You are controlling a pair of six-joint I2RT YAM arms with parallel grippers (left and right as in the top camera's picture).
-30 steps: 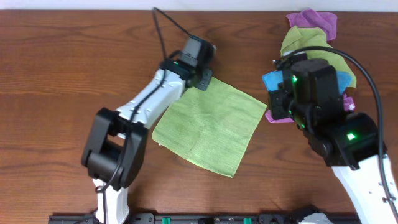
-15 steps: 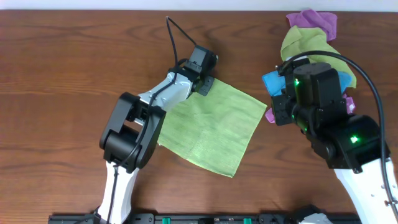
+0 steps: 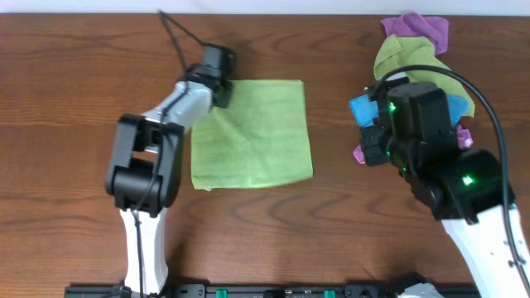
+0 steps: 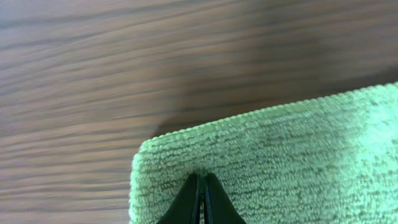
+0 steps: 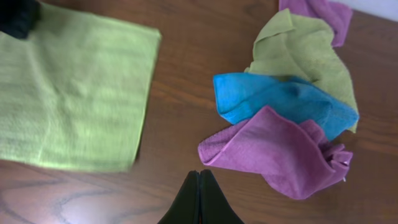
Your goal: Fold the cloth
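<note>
The light green cloth (image 3: 257,136) lies flat and square on the wooden table at centre; it also shows in the left wrist view (image 4: 280,149) and the right wrist view (image 5: 68,93). My left gripper (image 3: 221,81) is at the cloth's far left corner, its fingers (image 4: 202,179) shut on that corner. My right gripper (image 3: 373,139) hovers to the right of the cloth; its fingers (image 5: 199,177) are shut and empty over bare wood.
A heap of spare cloths sits at the far right: a purple one (image 5: 273,149), a blue one (image 5: 273,99), a yellow-green one (image 5: 298,56) and another purple one (image 3: 418,29). Bare wood lies left of and in front of the cloth.
My left gripper has swung left, dragging the cloth's corner with it. The cloth has turned from a diamond to a square and shifted left. The right arm has barely moved.
</note>
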